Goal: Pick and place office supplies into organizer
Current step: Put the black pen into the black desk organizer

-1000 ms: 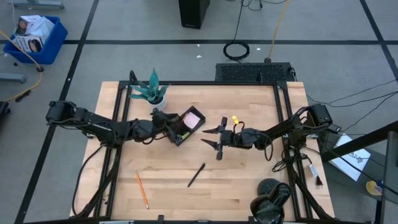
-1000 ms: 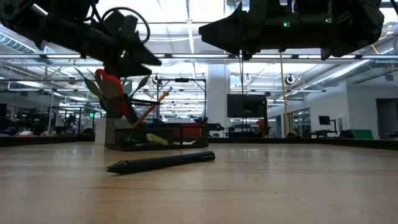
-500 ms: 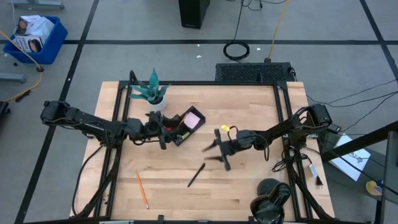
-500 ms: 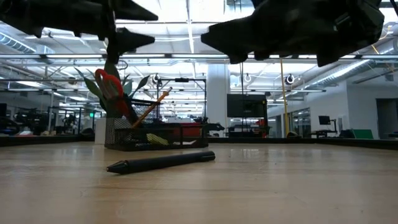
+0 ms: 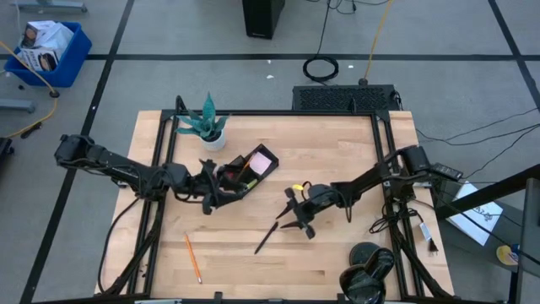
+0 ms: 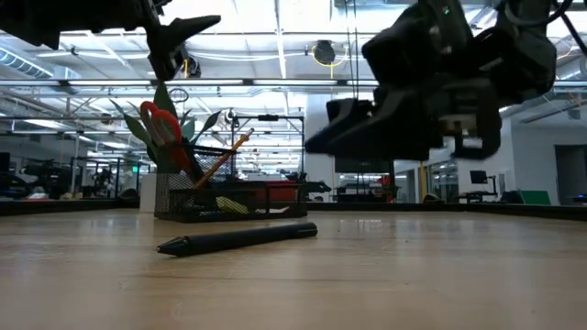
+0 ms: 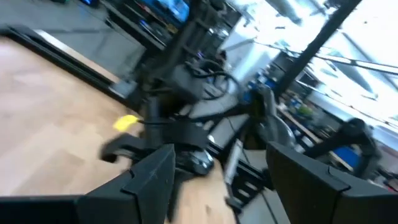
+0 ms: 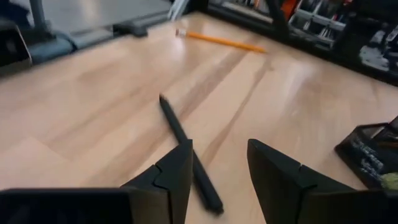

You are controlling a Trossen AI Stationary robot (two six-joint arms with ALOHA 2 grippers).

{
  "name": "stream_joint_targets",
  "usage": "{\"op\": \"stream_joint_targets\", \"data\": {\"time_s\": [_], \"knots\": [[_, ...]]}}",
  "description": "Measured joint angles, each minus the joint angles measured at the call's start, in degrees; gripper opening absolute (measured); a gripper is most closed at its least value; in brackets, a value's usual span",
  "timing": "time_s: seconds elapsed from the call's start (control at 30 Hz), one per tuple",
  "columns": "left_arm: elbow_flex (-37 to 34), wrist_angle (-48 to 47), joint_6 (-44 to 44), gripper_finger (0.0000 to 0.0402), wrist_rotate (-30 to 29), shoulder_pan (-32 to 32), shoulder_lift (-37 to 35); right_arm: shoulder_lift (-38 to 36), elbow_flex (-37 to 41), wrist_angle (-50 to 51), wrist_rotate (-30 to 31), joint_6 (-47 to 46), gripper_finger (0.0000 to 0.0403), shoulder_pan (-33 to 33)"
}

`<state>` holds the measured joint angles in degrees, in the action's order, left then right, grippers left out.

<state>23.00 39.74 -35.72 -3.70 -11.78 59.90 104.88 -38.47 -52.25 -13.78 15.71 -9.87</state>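
The pale wooden table top with a black metal frame stands on a grey floor marked with dark lines. A blue bin of white packages is at 10 o'clock; their print is not readable. The black mesh organizer tray, near the centre, holds a pink sticky-note pad and red-handled scissors. At 11 o'clock stands a green plant in a white pot. A slim black pen and an orange pencil lie toward 6 o'clock. The right gripper hovers above the pen, fingers spread, empty. The left gripper, beside the tray, is also spread and empty.
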Motion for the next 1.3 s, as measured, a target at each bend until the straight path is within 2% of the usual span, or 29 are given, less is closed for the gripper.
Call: {"op": "stream_joint_targets", "data": {"time_s": [0.1,0.23,0.37,0.47,0.87,1.1,1.3], "knots": [[0.0,-0.6,-1.1,0.0258,1.0,-1.4,0.0,2.7,-1.0,-0.2,0.0,2.3,0.0146,0.0],[0.0,-0.6,-0.8,0.0257,-0.5,-3.4,0.0,6.3,-3.7,0.0,-1.8,2.1,0.0154,0.2],[0.0,-0.5,0.0,0.0257,-1.9,-4.8,0.0,9.0,-6.8,5.1,-4.4,3.5,0.0157,0.6],[0.0,-0.6,-0.2,0.0257,-2.4,-5.5,0.0,9.5,-7.9,8.9,-4.3,5.8,0.0154,0.9],[0.0,-0.6,0.6,0.0257,-5.4,-8.1,0.0,9.5,-8.0,11.5,-5.2,9.1,0.0148,3.5],[0.0,-0.6,1.0,0.0257,-5.4,-8.2,0.0,9.5,-8.0,12.2,-6.0,10.7,0.0127,3.4],[0.0,-0.6,1.0,0.0257,-5.4,-8.2,0.0,9.4,-8.0,13.6,-9.2,11.9,0.0072,3.4]]}}
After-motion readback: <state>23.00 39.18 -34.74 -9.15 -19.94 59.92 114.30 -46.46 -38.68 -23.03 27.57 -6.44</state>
